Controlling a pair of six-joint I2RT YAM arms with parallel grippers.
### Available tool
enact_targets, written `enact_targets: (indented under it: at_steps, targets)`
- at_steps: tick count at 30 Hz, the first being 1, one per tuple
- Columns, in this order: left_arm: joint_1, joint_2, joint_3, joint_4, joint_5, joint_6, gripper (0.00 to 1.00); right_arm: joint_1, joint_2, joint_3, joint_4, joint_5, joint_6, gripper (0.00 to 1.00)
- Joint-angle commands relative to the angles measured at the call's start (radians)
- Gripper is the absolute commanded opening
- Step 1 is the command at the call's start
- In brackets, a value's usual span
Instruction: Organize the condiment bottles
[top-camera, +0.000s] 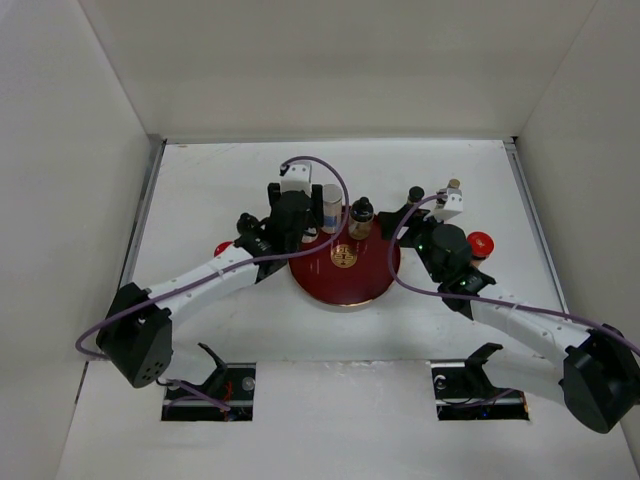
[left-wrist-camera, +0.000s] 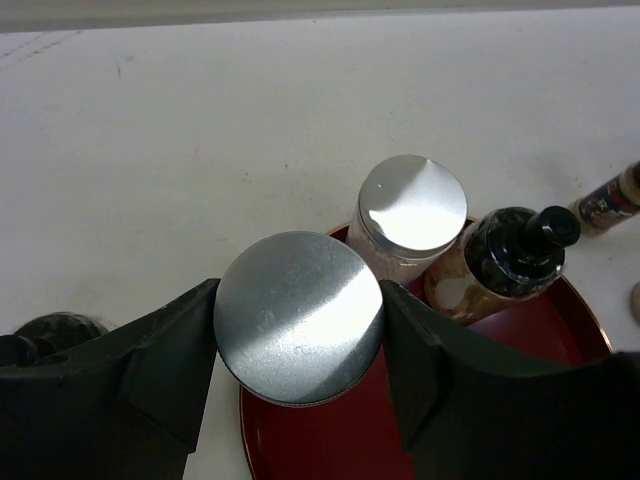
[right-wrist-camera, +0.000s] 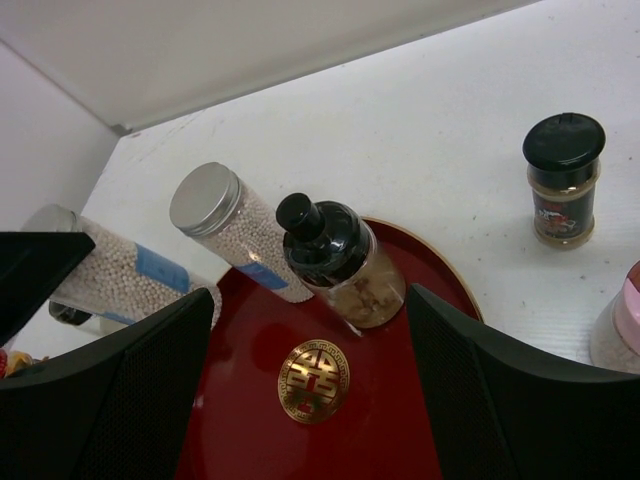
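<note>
The left gripper (left-wrist-camera: 300, 318) clamps a silver-topped shaker (left-wrist-camera: 298, 300) over the tray (left-wrist-camera: 325, 445) rim, perhaps not yet set down; the right gripper (right-wrist-camera: 308, 300) hangs wide open. A second shaker (left-wrist-camera: 412, 205) and a black-capped bottle (left-wrist-camera: 512, 252) stand on it; a black-capped jar (right-wrist-camera: 563, 180) and others sit outside.

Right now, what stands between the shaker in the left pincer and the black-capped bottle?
A second silver-lidded shaker stands on the red tray, close beside the black-capped bottle; the left wrist view shows it.
</note>
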Motion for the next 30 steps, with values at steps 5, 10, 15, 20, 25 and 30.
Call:
enact_targets:
  at_steps: [5,10,15,20,25,30]
  targets:
    - [-0.034,0.041,-0.027,0.114,0.018,-0.06,0.4,0.005,-0.025,-0.013,0.052,0.002,0.005,0.82]
    - [-0.04,0.085,-0.042,0.142,0.032,-0.076,0.4,0.002,-0.025,-0.015,0.052,0.0,0.007,0.82]
    - [-0.047,0.101,-0.042,0.157,0.03,-0.068,0.61,-0.001,-0.019,-0.013,0.052,-0.003,0.008,0.82]
    - [-0.057,0.047,-0.071,0.169,0.009,-0.057,0.87,-0.003,-0.025,-0.016,0.051,-0.003,0.01,0.82]
    - [-0.07,-0.074,-0.114,0.188,-0.069,-0.034,0.9,0.0,-0.022,-0.01,0.051,0.002,0.004,0.82]
    - [-0.08,-0.226,-0.171,0.137,-0.172,-0.02,0.86,0.0,-0.035,-0.012,0.051,0.0,0.001,0.81]
